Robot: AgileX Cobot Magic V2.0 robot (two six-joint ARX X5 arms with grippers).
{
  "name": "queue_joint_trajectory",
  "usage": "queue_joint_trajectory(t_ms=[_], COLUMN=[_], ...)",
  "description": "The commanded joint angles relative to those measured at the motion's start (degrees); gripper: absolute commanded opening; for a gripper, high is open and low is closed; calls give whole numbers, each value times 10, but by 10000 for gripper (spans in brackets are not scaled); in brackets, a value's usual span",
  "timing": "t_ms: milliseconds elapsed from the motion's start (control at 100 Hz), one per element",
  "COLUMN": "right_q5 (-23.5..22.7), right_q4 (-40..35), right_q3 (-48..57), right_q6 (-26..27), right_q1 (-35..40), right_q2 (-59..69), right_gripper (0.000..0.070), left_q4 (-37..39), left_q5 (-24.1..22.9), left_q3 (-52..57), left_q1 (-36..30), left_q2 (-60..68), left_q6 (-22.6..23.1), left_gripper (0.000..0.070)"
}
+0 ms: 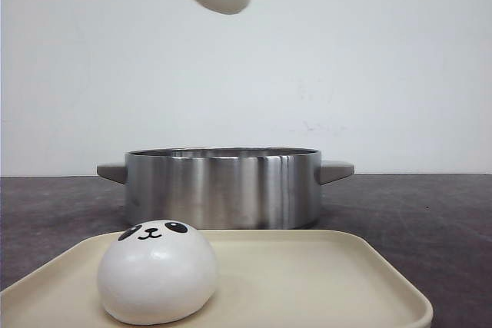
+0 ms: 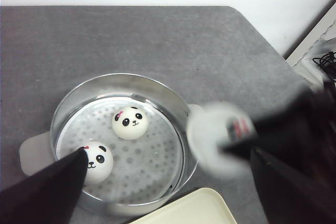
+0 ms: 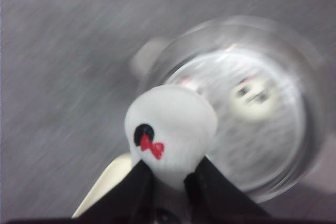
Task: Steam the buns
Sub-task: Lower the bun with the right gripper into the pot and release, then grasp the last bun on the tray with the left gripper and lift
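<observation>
The right pincer (image 3: 167, 179) was closed on a panda bun (image 3: 170, 132), carrying it high in the air above the steel pot (image 1: 223, 188). Two buns already lay on the perforated steamer plate inside the pot, one near its middle (image 2: 130, 123) and one by the wall (image 2: 97, 161), and a fourth bun (image 1: 157, 272) waited on the cream tray (image 1: 323, 282) on the grey tabletop (image 1: 430, 205). The step in hand was the carry of the third bun to the pot. The left pincer (image 2: 168, 192) hung over the pot, spread wide and empty. Motion blur smeared the held bun, so its exact place over the rim was probably, not surely, just outside. Next would come lowering it into a free part of the plate, then releasing.
</observation>
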Motion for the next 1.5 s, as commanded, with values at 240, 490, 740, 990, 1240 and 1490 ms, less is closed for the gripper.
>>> queue_joint_trajectory(t_ms=[240,490,740,990,1240,1490], right_q5=[-42,-75,-75,-76,-118,-118], right_q4=[31,31,29,28,-30,-81], right_q3=[5,5,5,10,76,208], right_q6=[-18,-22,-24,-24,-44,-63], right_q1=[-84,-97,-101,-115,-133,-125], right_q2=[108,184,223,228,226,197], right_gripper=[10,12,454,505,94,17], left_q4=[5,2,-40,-127,-138,-77], left_q5=[-3,-3,-3,-2,5,24], left_q3=[12,12,12,8,-64,-160], left_q1=[-4,-4,-5,-5,-27,-96], left_q2=[2,2,2,3,3,27], left_q6=[2,2,2,1,-34,-98], left_gripper=[590,590,590,542,539,540])
